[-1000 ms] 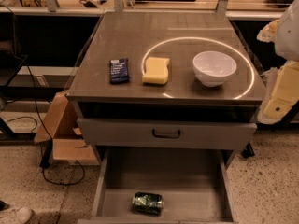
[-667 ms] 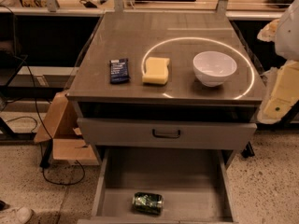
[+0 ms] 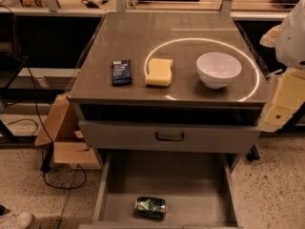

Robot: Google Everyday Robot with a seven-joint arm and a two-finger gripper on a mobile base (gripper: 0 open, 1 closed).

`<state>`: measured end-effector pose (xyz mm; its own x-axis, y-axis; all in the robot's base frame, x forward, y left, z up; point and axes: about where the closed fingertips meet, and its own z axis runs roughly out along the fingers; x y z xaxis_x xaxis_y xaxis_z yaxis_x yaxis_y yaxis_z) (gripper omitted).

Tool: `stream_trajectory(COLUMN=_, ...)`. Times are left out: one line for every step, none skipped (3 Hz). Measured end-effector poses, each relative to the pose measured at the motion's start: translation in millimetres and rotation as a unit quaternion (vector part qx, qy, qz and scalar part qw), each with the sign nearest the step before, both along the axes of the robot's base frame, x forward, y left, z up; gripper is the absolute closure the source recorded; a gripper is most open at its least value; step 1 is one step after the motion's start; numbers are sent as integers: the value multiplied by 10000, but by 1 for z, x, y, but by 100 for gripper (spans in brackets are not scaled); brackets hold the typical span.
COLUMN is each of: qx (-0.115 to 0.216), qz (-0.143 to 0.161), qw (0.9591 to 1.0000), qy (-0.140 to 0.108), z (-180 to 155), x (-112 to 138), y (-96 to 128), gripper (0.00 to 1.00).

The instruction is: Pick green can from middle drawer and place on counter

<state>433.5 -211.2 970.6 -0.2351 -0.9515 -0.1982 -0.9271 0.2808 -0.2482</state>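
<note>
The green can (image 3: 150,207) lies on its side on the floor of the open middle drawer (image 3: 190,185), near the drawer's front edge and a little left of centre. The counter (image 3: 143,37) is the grey-brown cabinet top above, with a bright ring of light on it. My gripper (image 3: 285,99) shows only as white and pale yellow arm parts at the right edge of the view. It is well above the counter's height, beside its right side, and far above and to the right of the can.
On the counter stand a dark blue snack packet (image 3: 121,72), a yellow sponge (image 3: 159,72) and a white bowl (image 3: 218,69). A shut drawer front with a dark handle (image 3: 169,137) sits above the open drawer. A cardboard box (image 3: 62,132) and a cable lie on the floor to the left.
</note>
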Motion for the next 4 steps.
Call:
stream_trajectory(qx=133, qz=178, qw=9987, qy=459, z=-38, x=-29, y=9, gripper=0)
stream_trajectory(qx=131, qz=178, qw=9987, qy=469, z=-39, x=-30, y=10, gripper=0)
stream_trajectory(qx=106, qz=-44, qw=9977, qy=669, z=-59, x=-46, y=8, gripper=0)
stream_trajectory(qx=137, qz=-498, qw=9943, qy=933, z=-88, x=-80, y=12, gripper=0)
